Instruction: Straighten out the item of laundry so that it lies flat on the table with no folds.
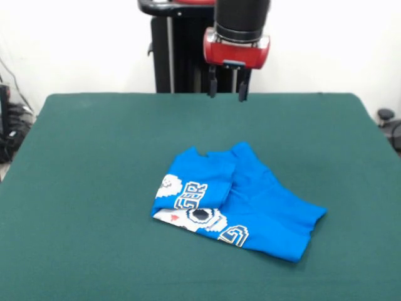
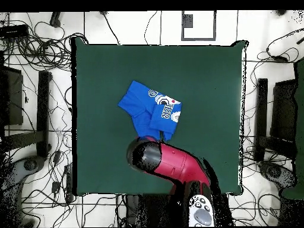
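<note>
Front and overhead views of a folded shirt (image 1: 241,204) on the table (image 1: 94,188), with gripper (image 1: 226,89) raised.

Lettering: white, black-outlined block letters on the upturned graphic panel; "ER" legible in the front view, a partial character before it, and a separate "G"-like character, edged yellow, near the lower fold. Same "ER" visible in the overhead view (image 2: 149,108). Remaining letters hidden in folds. Pixel-style graphic beside the lettering: white shape with a black oval centre and a small red mark. No brand label discernible.

Orientation: long axis diagonal in the front view, running from upper left to lower right. Graphic panel at the left end, folded over; plain blue at the right end, tapering to a corner. Two rounded lobes at the far edge, nearest the fingers (image 1: 212,84). Several overlapping layers and creases; not flat.

Position: lying near the table's middle, below and well in front of the fingertips, centred almost directly beneath them in picture terms. No contact between cloth and fingers.

Gripper: suspended above the far part of the table on the red and black arm (image 2: 172,163); two dark fingers pointing down, spread apart with a clear gap between them, holding nothing. In the overhead view, fingers concealed under the arm, shirt just beyond its end.
</note>
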### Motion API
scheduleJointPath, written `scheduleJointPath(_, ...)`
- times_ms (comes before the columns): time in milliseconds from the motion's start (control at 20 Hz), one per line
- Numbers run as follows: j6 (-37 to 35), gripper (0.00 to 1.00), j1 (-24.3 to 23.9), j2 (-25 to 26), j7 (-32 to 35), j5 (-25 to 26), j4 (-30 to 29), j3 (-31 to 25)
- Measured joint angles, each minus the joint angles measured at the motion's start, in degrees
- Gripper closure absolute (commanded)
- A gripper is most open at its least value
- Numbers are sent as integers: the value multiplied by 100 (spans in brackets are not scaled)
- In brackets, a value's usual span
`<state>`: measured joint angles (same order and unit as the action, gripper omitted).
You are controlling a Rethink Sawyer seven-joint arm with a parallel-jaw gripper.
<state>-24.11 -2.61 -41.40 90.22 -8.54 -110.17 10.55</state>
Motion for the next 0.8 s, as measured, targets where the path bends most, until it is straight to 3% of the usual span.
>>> scheduleJointPath(800,0,0,-6,-174,0,2,-4,0)
